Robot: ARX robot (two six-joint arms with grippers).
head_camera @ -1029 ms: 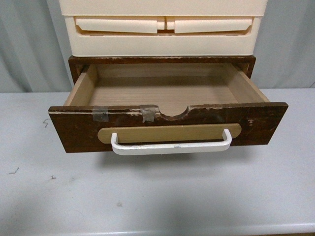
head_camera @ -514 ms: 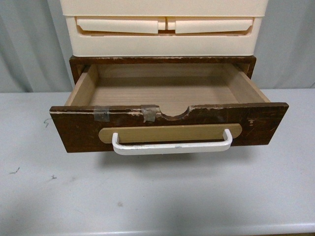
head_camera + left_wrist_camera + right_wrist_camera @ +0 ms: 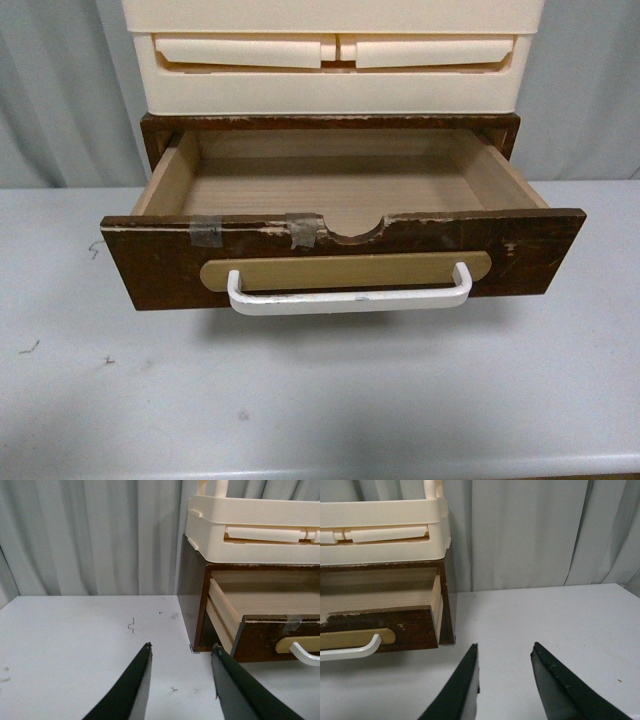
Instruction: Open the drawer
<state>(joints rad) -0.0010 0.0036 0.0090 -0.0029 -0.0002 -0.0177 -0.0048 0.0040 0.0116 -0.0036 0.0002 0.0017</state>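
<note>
The dark-brown wooden drawer [image 3: 150, 265] stands pulled far out of its cabinet, its pale wood inside bare. Its white bar handle [image 3: 348, 299] hangs on a tan oval plate, under a chipped top edge with a half-round notch and tape bits. No arm shows in the front view. In the left wrist view my left gripper [image 3: 181, 647] is open over the table, left of the drawer [image 3: 260, 637]. Seen from the right wrist, my right gripper [image 3: 504, 646] is open over the table, right of the drawer [image 3: 407, 625]. Neither gripper touches anything.
Cream plastic drawers [image 3: 330, 60] sit stacked on the brown cabinet [image 3: 330, 122]. A grey table [image 3: 320, 400] with small scuff marks spreads in front. Grey curtains [image 3: 90, 535] hang behind.
</note>
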